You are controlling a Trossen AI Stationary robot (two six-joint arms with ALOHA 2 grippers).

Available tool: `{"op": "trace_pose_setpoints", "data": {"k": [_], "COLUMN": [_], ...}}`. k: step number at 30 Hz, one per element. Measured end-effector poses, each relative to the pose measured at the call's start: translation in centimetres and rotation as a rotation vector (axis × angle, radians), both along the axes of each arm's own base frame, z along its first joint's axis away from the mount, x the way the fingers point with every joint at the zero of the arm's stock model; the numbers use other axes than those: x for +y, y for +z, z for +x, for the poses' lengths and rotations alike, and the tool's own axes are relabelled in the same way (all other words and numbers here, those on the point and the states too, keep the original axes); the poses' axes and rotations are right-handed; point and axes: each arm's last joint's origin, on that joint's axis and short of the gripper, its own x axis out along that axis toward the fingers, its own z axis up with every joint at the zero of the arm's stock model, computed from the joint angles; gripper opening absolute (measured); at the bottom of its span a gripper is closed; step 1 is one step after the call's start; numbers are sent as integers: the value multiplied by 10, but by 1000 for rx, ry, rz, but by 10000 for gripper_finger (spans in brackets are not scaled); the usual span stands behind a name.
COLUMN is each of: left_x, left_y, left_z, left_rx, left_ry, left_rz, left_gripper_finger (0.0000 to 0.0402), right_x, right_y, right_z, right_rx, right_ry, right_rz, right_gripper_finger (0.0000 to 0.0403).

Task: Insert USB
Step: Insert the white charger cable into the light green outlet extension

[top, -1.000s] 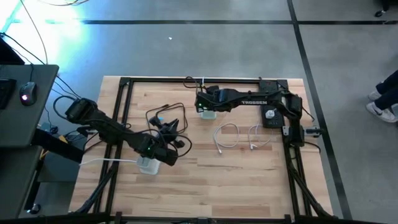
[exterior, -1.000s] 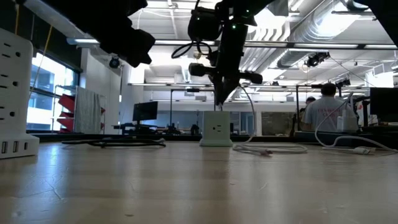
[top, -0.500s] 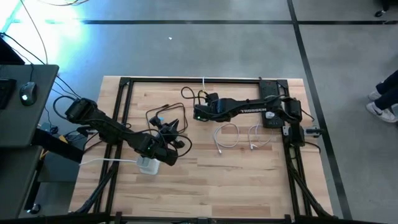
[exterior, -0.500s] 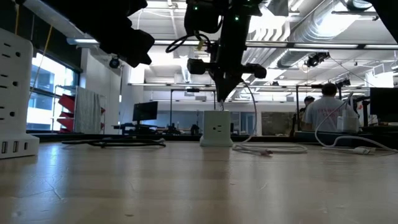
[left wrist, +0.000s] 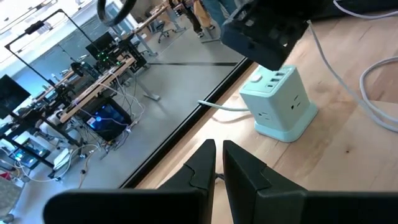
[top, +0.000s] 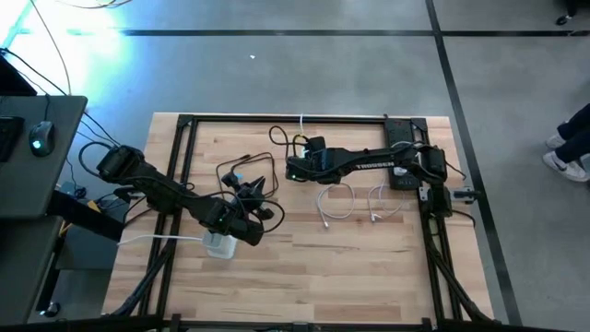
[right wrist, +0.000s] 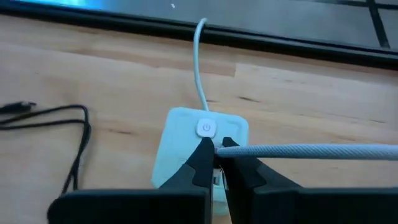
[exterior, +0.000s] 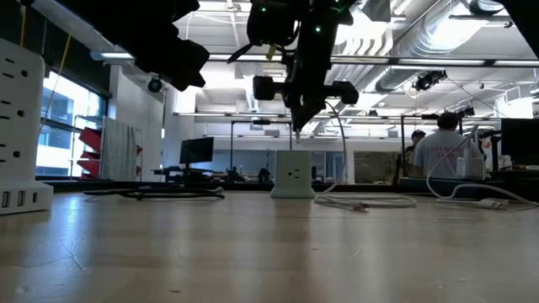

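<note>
I noted both arms were dark, near-black, built of chunky jointed segments. The right arm (top: 369,162) carried white "TROSSEN" lettering along its long link, with a small green light near its wrist end. The left arm (top: 175,195) also showed a green light near its wrist, and black cables looped loosely off its base joint. In the wrist views, the left gripper (left wrist: 219,163) and right gripper (right wrist: 216,157) each had two matte black fingers, angular and tapering to narrow tips, mounted on a broad black body.

Overhead, table-level, two wrist views
</note>
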Motion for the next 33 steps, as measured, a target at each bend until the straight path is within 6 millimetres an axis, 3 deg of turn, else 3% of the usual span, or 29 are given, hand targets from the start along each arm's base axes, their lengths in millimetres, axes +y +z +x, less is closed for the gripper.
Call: {"op": "trace_pose_setpoints", "data": {"k": [9, 33], "left_x": [0, 0], "left_y": [0, 0], "left_z": [0, 0], "left_rx": [0, 1], "left_ry": [0, -1], "left_rz": [0, -1], "left_gripper_finger": [9, 9], "right_x": [16, 9], "right_y": [-26, -27], "right_z": [-5, -8], "right_rx": [-77, -92], "right_ry": [-38, -97], "right_rz": [-68, -70], "right_gripper_finger": [0, 0]}}
